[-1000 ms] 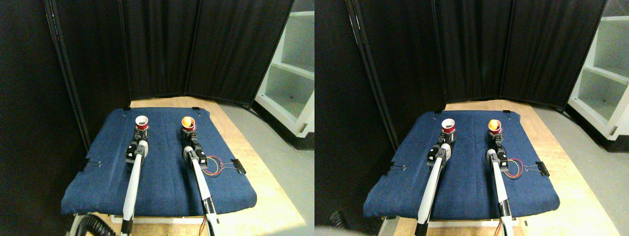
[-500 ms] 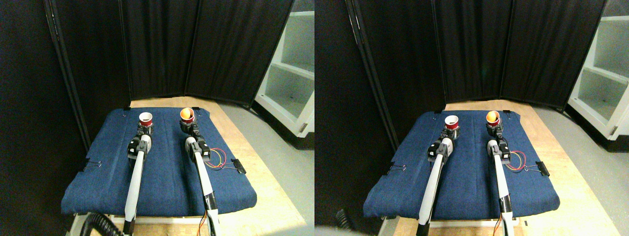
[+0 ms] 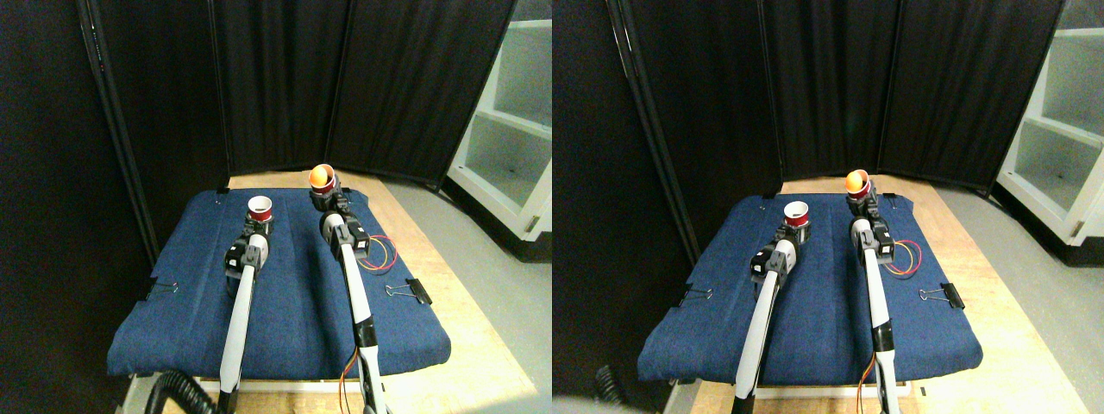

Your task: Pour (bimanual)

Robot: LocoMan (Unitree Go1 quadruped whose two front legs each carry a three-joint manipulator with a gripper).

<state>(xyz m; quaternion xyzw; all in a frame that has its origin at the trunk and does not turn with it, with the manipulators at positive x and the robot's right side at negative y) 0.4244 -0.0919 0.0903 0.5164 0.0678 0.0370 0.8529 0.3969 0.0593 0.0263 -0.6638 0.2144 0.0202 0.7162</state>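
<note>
Left gripper (image 3: 258,226): clamped on red cup (image 3: 260,208), upright above blue cloth (image 3: 285,302)
Right gripper (image 3: 324,197): clamped on tilted cup (image 3: 322,179); orange ball (image 3: 321,176) at its mouth; held higher, right of red cup

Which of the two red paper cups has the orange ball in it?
The red paper cup held by the right claw, raised higher; the left claw's cup looks empty.

stereo pair | high, forward-down | mid-range | halves share blue mat (image 3: 285,293)
</note>
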